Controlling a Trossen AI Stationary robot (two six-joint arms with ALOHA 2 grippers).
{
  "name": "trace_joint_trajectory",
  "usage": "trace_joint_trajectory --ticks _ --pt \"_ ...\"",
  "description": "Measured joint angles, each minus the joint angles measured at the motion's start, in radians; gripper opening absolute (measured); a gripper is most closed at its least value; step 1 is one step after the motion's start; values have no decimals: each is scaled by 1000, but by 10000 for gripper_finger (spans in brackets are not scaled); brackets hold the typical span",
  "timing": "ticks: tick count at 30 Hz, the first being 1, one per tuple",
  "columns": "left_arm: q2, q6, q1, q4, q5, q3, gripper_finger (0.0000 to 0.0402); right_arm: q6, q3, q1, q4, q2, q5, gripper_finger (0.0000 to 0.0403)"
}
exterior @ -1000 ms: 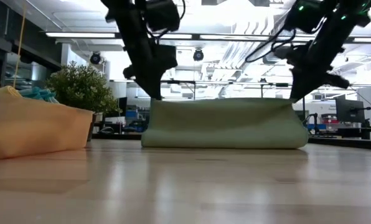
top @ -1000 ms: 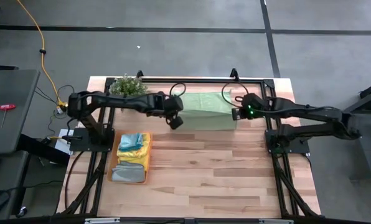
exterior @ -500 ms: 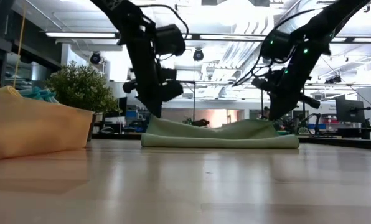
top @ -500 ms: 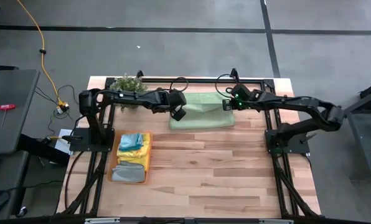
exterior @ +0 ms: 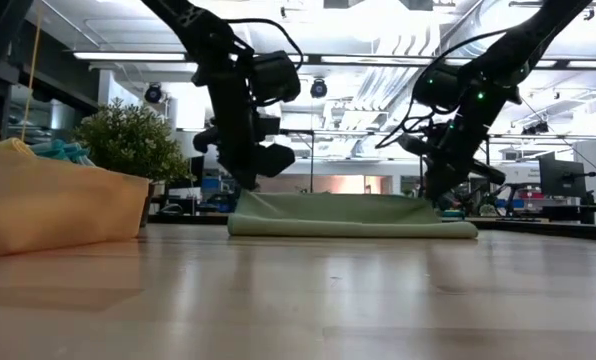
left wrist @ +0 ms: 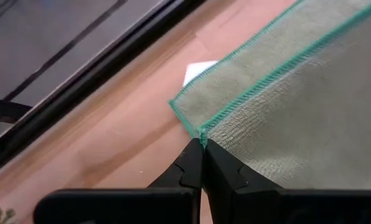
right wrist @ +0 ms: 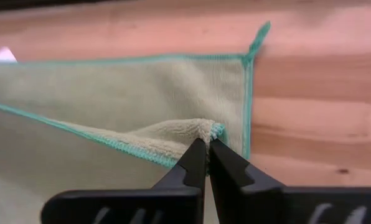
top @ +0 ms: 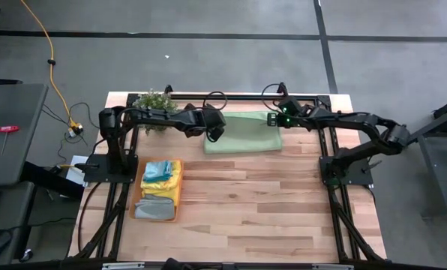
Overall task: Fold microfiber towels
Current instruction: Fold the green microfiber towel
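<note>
We find the left hand (left wrist: 201,144) pinched together on a corner of the pale green microfibre towel with teal stitched edging (top: 242,133); in its wrist view the two dark fingers (left wrist: 184,167) meet on the hem of the upper layer. In the high view this left hand (top: 211,126) sits at the towel's left end, upper centre of the frame.

The right hand (right wrist: 207,144) is likewise clamped on the towel's opposite upper-layer corner, which bunches slightly at its fingertips, just short of the lower layer's corner. In the high view the right hand (top: 277,120) is at the towel's right end.

The towel lies folded double on the light wooden slatted counter (top: 268,202), near its far edge; the low view shows it lying low and flat (exterior: 348,215) between both hands.

At lower left of the high view, a translucent orange rectangular tray (top: 177,196) holds further cloths: light blue-teal (top: 157,169), bright yellow (top: 162,184) and grey (top: 153,207). A small bushy green plant (top: 154,101) stands at the counter's upper left, behind the left arm.
</note>
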State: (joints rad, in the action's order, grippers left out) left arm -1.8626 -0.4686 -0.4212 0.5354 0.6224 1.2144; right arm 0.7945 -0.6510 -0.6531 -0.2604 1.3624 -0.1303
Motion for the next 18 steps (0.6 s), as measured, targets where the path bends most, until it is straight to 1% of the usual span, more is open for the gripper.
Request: trace_joint_trajectory --ticks 3,6,9,12,18 --pt "0 0 -6 -16 7 0 0 3 0 -22 31 0 0 5" --pt "0 0 -12 -35 25 0 0 17 0 -50 43 0 0 24" --pt "0 0 -22 -54 42 0 0 13 0 -79 44 0 1 56" --pt "0 0 -31 -62 29 0 0 11 0 -101 41 0 26 97" --pt "0 0 -32 -67 34 0 0 9 0 -113 41 0 31 175"
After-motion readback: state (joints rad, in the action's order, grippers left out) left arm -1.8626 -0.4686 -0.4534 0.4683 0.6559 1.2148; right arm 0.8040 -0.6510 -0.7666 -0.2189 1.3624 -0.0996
